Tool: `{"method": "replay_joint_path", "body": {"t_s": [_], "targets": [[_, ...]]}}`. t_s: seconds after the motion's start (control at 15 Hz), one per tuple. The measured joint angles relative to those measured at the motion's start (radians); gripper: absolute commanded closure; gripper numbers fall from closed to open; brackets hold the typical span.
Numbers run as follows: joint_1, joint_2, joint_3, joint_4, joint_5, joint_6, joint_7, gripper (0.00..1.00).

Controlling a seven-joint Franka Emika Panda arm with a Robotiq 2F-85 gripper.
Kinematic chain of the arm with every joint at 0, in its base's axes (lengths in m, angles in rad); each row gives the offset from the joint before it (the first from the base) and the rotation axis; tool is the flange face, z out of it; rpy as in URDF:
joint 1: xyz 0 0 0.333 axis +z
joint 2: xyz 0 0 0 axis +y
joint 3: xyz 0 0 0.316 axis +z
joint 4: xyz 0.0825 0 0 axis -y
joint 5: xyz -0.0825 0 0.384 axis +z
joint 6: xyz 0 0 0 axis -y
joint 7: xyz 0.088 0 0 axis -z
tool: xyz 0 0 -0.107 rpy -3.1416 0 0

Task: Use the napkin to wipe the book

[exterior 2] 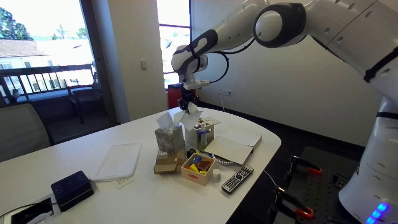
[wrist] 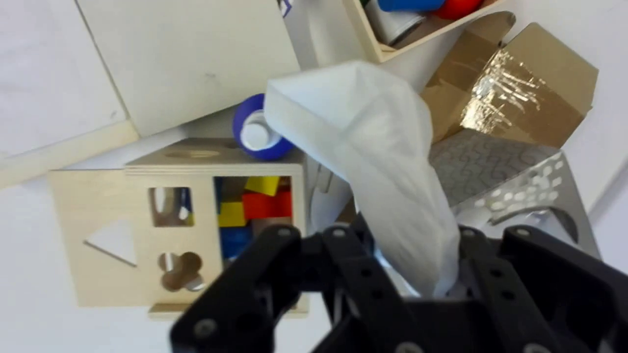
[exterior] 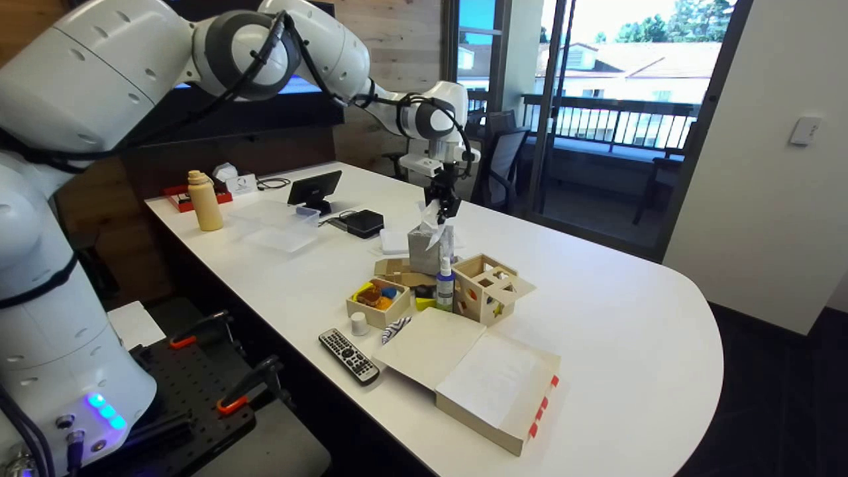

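The fingers (wrist: 373, 294) are clamped on the napkin (wrist: 392, 157), its loose part hanging over the bench (exterior: 616, 358), between tissue box (exterior 2: 169, 141) and shape box (wrist: 171, 239). Pick-up looks done to me; carrying should follow. The book (exterior: 487, 377) lies open past the bottle (exterior: 445, 291), apart from the napkin. Next calls for a swing across, clear of the bottle, then lowering to wipe.

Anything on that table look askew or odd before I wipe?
Yes: the holed lid sits out of place, partway off the wooden shape sorter, overhanging one side and exposing colored pieces. The book lies open, its cover folded out.
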Motion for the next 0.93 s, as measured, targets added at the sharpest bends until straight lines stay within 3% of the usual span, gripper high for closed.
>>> {"method": "replay_joint_path", "body": {"t_s": [0.53, 0.93], "targets": [[-0.078, -0.23, -0.159, -0.37, -0.013, 0.301, 0.135, 0.97], [-0.165, -0.224, -0.143, -0.609, 0.015, 0.588, 0.108, 0.97]]}}
